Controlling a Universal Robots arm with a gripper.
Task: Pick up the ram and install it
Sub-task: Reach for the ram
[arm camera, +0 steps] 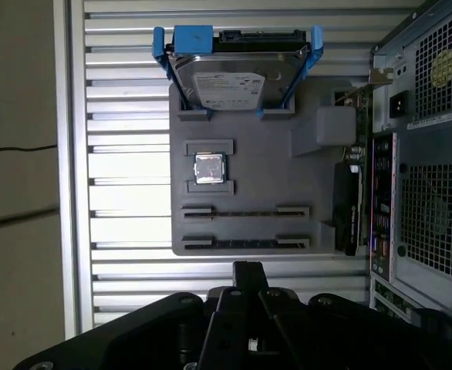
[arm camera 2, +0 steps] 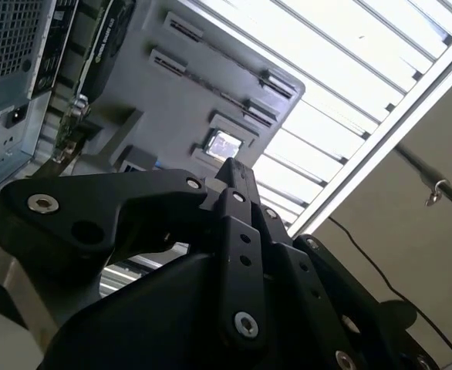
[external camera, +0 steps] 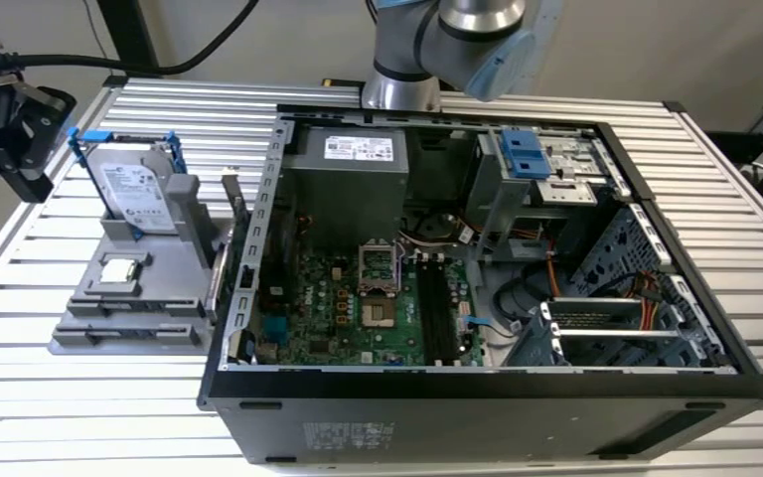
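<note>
My black gripper [external camera: 31, 187] hangs above the table's edge at the exterior view's left, apart from the grey holder [external camera: 90, 333]. Its fingertips [arm camera: 247, 270] are pressed together in both wrist views, with nothing between them. In the first wrist view, two long slots cross the holder [arm camera: 303, 166]. A thin dark strip, seen edge-on in one slot, looks like the ram [arm camera: 245, 213]. I cannot tell it for sure from the strip in the slot beside it. The gripper [arm camera 2: 237, 171] is off the holder's slotted end. Black memory slots [external camera: 437, 310] lie on the motherboard inside the open computer case [external camera: 488, 383].
On the holder stand a silver hard drive in blue rails [arm camera: 235, 77] and a small square processor chip [arm camera: 209, 168]. An expansion card [arm camera: 349, 208] stands upright between holder and case. The slatted metal table [external camera: 76, 407] drops off just behind the gripper. A cable [external camera: 116, 62] trails from the arm.
</note>
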